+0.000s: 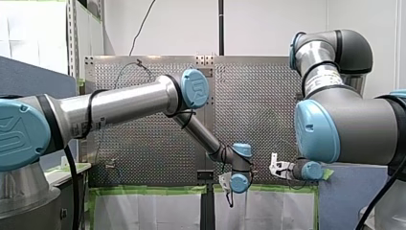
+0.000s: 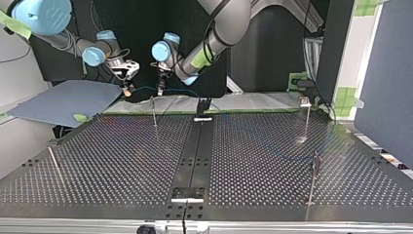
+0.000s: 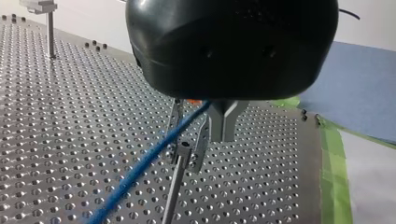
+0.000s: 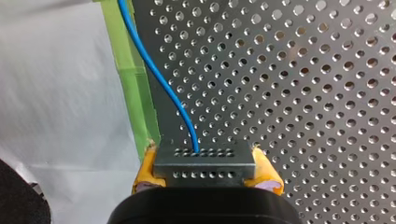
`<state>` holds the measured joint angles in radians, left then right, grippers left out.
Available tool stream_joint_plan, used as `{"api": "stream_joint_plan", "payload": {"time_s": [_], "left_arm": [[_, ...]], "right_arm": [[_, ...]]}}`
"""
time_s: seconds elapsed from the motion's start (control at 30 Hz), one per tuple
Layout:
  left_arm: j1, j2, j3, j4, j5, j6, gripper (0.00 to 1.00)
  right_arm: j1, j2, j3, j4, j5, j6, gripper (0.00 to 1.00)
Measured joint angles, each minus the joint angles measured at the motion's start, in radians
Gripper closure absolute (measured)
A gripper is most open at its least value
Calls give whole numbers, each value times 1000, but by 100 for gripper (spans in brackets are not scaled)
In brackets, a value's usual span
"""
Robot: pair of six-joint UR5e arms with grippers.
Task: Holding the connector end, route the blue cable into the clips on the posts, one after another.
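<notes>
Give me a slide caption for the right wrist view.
My right hand clamps the connector between yellow pads, blue cable arcing over the perforated table.

Silver tubes, grey joints and light-blue caps are being displayed by the left arm [image 1: 129,103] and right arm [image 1: 356,122]; yellow pads [image 4: 145,169] are being worn by the right gripper [image 4: 205,164].

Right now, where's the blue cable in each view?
Front: cannot make it out.
Top: blue cable above the far edge of the perforated table, left of centre.
Left wrist: runs diagonally from under my left end effector, past a post.
Right wrist: rises from the connector held by my right end effector.
Shared landmark: the perforated table, in all four.
</notes>
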<state>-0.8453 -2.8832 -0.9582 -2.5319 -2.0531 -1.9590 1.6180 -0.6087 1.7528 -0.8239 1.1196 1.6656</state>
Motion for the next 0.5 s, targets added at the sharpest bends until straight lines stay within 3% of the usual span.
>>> {"api": "stream_joint_plan", "payload": {"time_s": [0.2, 0.4, 0.5], "left_arm": [[3, -1, 11, 0, 5, -5, 100], [12, -1, 14, 1, 15, -9, 100], [18, -1, 15, 1, 21, -9, 100]], "right_arm": [[-12, 0, -13, -2, -36, -3, 100], [-14, 0, -22, -3, -42, -2, 100], [-17, 0, -34, 0, -42, 6, 100]]}}
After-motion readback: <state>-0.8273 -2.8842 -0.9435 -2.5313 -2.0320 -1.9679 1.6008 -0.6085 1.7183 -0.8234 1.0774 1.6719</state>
